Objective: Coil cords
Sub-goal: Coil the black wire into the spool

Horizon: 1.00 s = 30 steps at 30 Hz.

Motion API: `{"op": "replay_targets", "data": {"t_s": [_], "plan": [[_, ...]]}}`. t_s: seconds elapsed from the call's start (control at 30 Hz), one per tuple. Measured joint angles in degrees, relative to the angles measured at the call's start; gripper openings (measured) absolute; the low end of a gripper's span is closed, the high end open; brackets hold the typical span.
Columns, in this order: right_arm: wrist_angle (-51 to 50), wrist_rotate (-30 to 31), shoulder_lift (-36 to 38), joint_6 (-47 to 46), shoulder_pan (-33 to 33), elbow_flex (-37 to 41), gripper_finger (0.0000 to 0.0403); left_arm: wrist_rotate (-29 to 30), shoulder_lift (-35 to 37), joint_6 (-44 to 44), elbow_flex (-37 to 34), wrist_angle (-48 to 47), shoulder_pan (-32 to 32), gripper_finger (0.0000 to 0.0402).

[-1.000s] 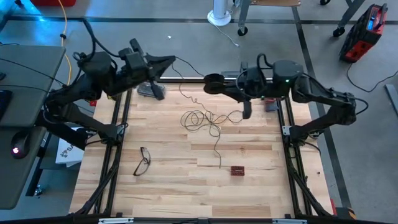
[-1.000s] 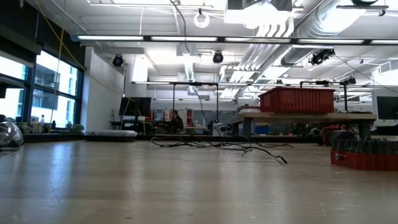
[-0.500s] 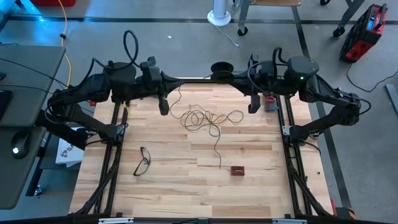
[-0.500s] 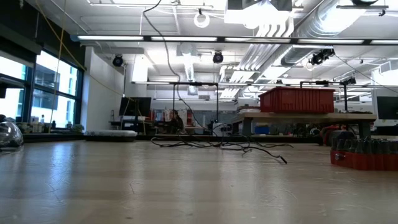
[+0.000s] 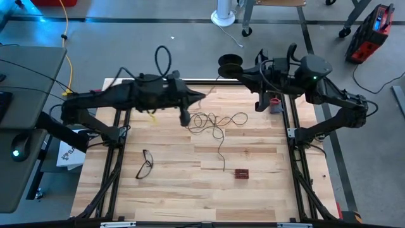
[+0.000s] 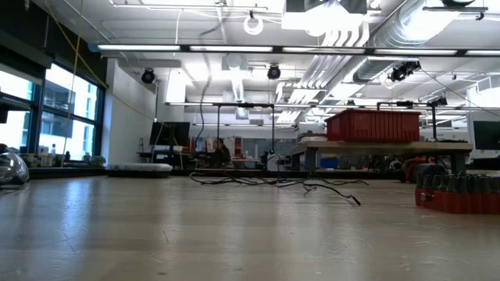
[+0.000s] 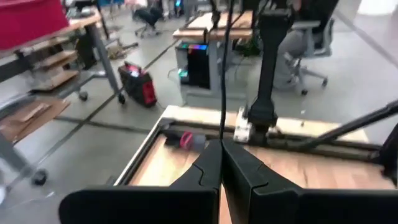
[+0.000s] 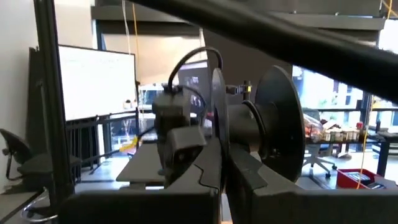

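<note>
Near edge of the table (image 5: 190, 196): small dark red block (image 5: 242, 173) sits close to the loose end of the wire (image 5: 215, 123), black-framed eyeglasses (image 5: 145, 163) lie well to its left. Mid-table, the wire lies in a loose tangle of overlapping loops, one strand trailing toward the near edge and stopping just beside the red block; in the low view the same tangle (image 6: 273, 182) shows as a flat dark heap far across the table. Left pincer (image 5: 201, 96) hangs just beyond the tangle's left side, fingers pressed together, the thin wire from the reel between them; its wrist view shows the two fingers (image 7: 208, 168) meeting at the tips with a thin dark line running up from them. Right pincer (image 5: 242, 71) is at the far edge of the table, fingers pressed together against the reel (image 5: 229, 62), which sits past the table's far rail; right wrist view shows the reel (image 8: 261, 134) right at the fingertips, its two black flanges edge-on. Thin strand runs from the reel toward the table. Yellow cable (image 5: 65, 38) lies on the floor far left.
</note>
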State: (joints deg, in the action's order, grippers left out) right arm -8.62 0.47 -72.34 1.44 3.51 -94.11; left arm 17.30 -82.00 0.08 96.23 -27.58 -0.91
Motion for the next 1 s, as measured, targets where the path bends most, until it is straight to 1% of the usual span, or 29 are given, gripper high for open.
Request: {"op": "replay_targets", "data": {"t_s": [0.1,0.27,0.37,0.47,0.53,0.63,0.77,0.9,1.0], "plan": [[0.8,-0.1,0.0,-0.1,0.0,0.0,0.0,-1.9,-2.4,1.1,-0.3,4.9,0.2,0.0],[1.5,-2.7,-0.1,-1.5,0.0,0.0,0.0,-4.3,-7.2,3.5,-0.3,11.1,0.6,0.0],[2.0,-2.7,-0.1,-1.6,-0.3,0.0,0.0,-6.3,-8.9,4.6,-0.3,15.7,0.6,0.0],[2.0,-2.9,0.0,-1.6,-0.3,0.0,0.0,-6.2,-9.1,5.8,-0.3,16.2,0.6,0.0],[2.0,-2.9,0.0,-1.6,-0.3,0.0,0.0,-4.7,-9.0,4.0,-0.3,15.1,1.0,0.0005],[2.8,-2.9,0.0,-1.4,-0.3,0.0,0.0,-4.9,-8.7,0.8,-0.3,13.2,2.0,0.0027],[3.4,-3.9,0.0,-1.4,-0.3,0.0,0.0,-6.8,-8.9,-2.6,-0.3,11.2,3.0,0.0072],[3.7,-4.0,0.0,-1.4,-0.3,0.0,0.0,-6.1,-9.2,-3.0,-0.4,8.5,3.9,0.0116],[3.7,-4.0,0.0,-1.4,-0.3,0.0,0.0,-4.8,-9.2,-2.2,-0.4,8.7,4.8,0.014]]}}
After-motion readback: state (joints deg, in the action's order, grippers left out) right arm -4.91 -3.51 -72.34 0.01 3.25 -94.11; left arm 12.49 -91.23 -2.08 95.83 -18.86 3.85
